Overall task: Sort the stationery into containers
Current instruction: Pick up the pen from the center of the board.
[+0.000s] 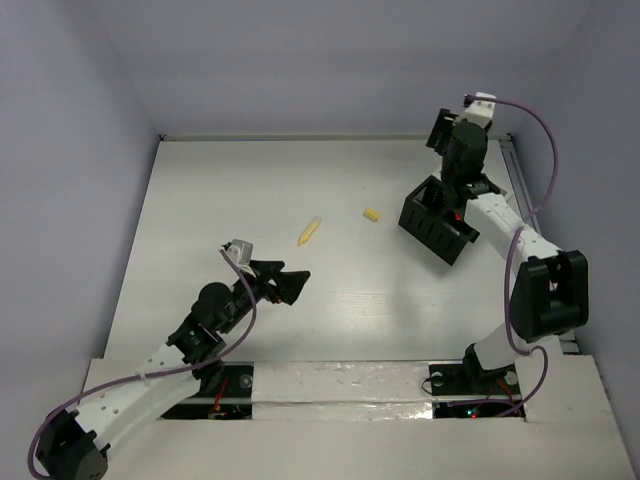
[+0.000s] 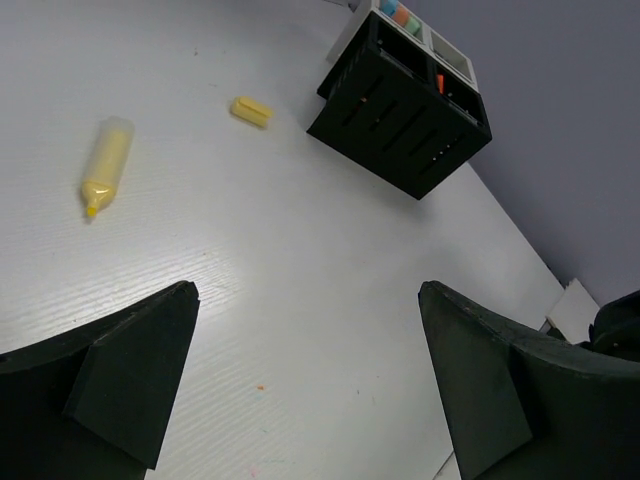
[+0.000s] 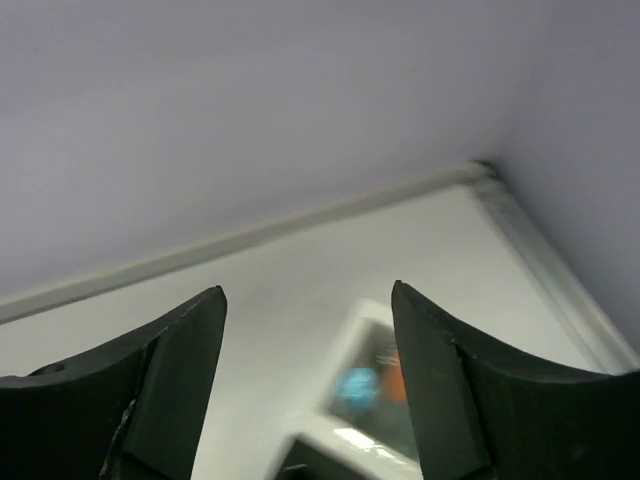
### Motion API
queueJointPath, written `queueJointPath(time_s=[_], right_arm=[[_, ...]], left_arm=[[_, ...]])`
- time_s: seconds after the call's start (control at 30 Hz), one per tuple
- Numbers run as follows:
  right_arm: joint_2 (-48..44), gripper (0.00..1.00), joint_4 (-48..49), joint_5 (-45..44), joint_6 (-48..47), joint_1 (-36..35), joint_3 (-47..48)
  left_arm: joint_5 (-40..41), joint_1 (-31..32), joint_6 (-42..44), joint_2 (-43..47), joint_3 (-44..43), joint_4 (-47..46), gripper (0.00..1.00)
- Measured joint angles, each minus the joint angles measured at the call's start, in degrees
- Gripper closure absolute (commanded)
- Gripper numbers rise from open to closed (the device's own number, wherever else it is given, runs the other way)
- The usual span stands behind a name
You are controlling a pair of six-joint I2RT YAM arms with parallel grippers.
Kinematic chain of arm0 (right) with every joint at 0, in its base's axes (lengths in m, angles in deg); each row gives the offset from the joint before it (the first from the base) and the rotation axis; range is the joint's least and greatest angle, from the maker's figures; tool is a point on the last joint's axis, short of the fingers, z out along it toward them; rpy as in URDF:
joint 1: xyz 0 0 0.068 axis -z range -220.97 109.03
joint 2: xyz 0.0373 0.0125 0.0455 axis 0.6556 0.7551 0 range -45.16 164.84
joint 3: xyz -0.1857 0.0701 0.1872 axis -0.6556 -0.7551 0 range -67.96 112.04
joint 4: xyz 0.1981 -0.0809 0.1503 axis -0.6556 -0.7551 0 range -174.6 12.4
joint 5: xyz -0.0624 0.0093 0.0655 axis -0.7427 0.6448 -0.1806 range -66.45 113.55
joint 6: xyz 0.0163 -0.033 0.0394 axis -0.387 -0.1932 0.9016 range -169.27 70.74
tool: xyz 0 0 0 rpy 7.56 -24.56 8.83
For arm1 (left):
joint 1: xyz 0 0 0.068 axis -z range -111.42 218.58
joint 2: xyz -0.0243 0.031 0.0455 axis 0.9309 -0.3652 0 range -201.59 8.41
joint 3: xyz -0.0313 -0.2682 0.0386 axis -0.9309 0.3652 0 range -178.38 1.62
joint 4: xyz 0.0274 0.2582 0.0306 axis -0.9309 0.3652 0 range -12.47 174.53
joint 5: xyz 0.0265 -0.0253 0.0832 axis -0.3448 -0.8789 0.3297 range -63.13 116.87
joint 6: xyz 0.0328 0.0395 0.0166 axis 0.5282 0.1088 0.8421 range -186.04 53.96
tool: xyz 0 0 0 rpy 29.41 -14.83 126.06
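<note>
Pale walls close in a white table [image 1: 200, 200] where a stubby yellow marker [image 1: 309, 232] and a small yellow eraser block [image 1: 371, 214] lie loose near each other, left of the black slotted box [image 1: 435, 225]. Its white tray [image 2: 470, 72] holds what look like blue and orange bits, blurred. The left gripper [image 2: 305, 300] hangs spread and empty short of the marker, and the right gripper [image 3: 305, 300] gapes empty above the box.

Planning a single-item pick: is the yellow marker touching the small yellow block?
Apart. The left wrist view shows bare table between the yellow marker and the yellow block.
</note>
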Motion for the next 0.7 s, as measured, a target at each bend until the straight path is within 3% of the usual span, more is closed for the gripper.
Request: queueJointPath(time_s=[0.1,0.17,0.27,0.37,0.4,0.53,0.7], right_arm=[[-0.74,0.89,-2.80,6.69,0.39,-5.35,3.65],[-0.17,1.00,-5.70,9.57,1.31,-10.05,5.92],[1.55,1.00,-9.44,13.75,3.43,-16.57,7.67],[4.90,0.75,-13.00,18.27,6.47,-21.79,7.78],[6.56,0.56,-14.53,19.65,7.67,-23.26,7.78],[13.70,0.22,-19.30,22.64,10.91,-26.93,8.00],[23.12,0.16,-23.52,24.68,14.08,-30.05,10.40]], left_arm=[[2.58,0.00,0.00,1.77,0.00,1.49,0.10],[4.70,0.00,0.00,3.76,0.00,2.93,0.10],[7.78,0.00,-0.02,7.56,0.04,4.90,0.10],[10.95,0.00,-0.09,11.74,0.11,6.95,0.10],[11.89,0.00,-0.11,12.98,0.11,7.30,0.10],[14.60,0.00,-0.24,15.47,0.13,8.74,0.10],[15.69,0.00,-0.26,15.30,0.42,9.79,0.11]])
